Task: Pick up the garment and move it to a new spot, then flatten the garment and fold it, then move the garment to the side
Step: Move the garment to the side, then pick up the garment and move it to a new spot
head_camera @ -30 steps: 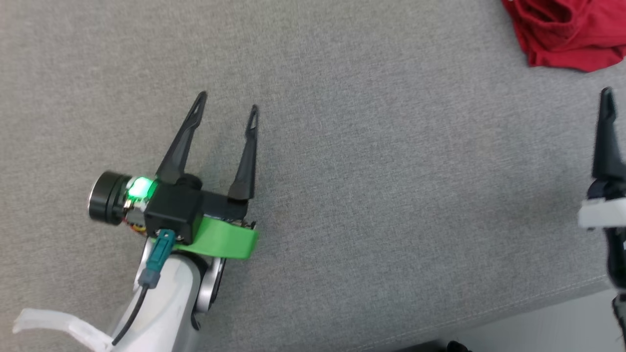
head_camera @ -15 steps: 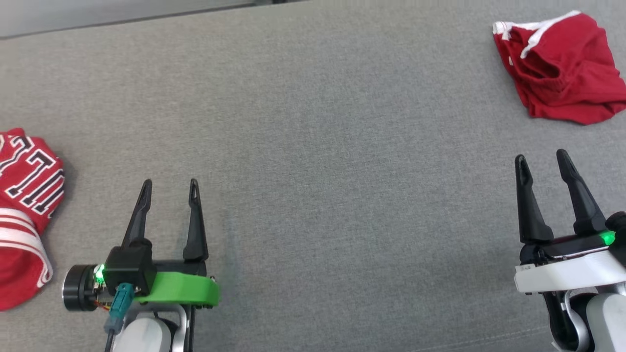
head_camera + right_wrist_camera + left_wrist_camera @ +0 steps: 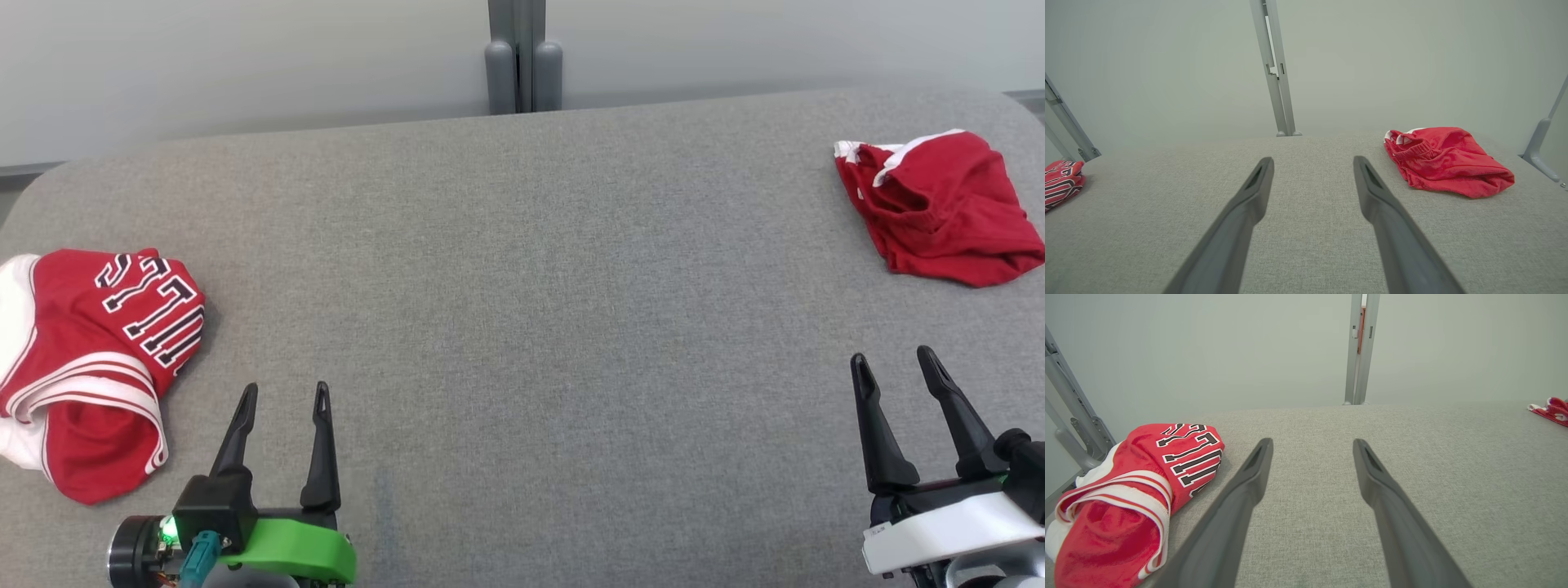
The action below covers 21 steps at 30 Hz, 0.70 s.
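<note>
Jersey (image 3: 90, 359), red and lettered, is seen at the left desk (image 3: 522, 286) edge, crumpled red garment (image 3: 939, 212) at the right; left end effector (image 3: 286, 388) and right end effector (image 3: 891, 356) are held released.

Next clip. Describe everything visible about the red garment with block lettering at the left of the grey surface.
The lettered garment is red, smooth, slightly shiny cloth with black, white-edged block letters and white trim bands. It lies bunched and folded over itself, not flat, at the left end of the grey padded surface, resting on it. Nothing else touches it; the open left gripper sits apart, beside it.
</note>
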Tool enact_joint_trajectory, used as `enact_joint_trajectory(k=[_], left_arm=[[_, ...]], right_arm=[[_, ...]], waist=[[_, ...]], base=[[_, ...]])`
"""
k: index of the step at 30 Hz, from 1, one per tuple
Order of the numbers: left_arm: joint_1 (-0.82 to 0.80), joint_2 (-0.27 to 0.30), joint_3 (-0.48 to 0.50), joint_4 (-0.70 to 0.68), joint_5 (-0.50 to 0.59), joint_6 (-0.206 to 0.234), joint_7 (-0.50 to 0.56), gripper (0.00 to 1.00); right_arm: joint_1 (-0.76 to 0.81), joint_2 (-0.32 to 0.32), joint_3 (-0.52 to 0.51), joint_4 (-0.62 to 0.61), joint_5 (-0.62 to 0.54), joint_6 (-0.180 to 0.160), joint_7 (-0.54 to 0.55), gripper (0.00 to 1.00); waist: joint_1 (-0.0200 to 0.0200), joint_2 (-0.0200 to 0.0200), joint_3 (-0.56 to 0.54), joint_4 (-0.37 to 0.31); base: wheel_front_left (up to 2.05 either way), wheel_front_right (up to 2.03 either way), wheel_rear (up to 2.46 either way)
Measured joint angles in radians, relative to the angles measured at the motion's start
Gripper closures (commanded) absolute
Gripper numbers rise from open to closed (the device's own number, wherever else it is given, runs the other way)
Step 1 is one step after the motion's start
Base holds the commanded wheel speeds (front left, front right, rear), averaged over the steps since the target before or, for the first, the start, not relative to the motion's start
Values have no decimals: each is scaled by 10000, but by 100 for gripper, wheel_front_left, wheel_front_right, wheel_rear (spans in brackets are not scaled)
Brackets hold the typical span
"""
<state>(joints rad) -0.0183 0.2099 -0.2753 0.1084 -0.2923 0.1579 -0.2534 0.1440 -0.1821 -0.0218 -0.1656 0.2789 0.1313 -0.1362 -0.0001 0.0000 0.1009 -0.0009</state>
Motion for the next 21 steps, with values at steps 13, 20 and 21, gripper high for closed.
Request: enact_joint_trajectory(k=[13, 20, 21], left_arm=[[286, 31, -105, 445, -150, -176, -33, 0], [276, 48, -121, 593, -178, -184, -36, 0], [264, 50, -127, 604, -194, -184, -38, 0]], right_arm=[[602, 255, -196, -326, -186, 0, 295, 0], [685, 282, -222, -376, -188, 0, 380, 0], [684, 282, -234, -385, -188, 0, 382, 0]], waist=[[0, 0, -790, 16], [0, 0, -803, 2], [0, 0, -776, 4]], base=[[0, 0, 0], [0, 0, 0], [0, 0, 0]])
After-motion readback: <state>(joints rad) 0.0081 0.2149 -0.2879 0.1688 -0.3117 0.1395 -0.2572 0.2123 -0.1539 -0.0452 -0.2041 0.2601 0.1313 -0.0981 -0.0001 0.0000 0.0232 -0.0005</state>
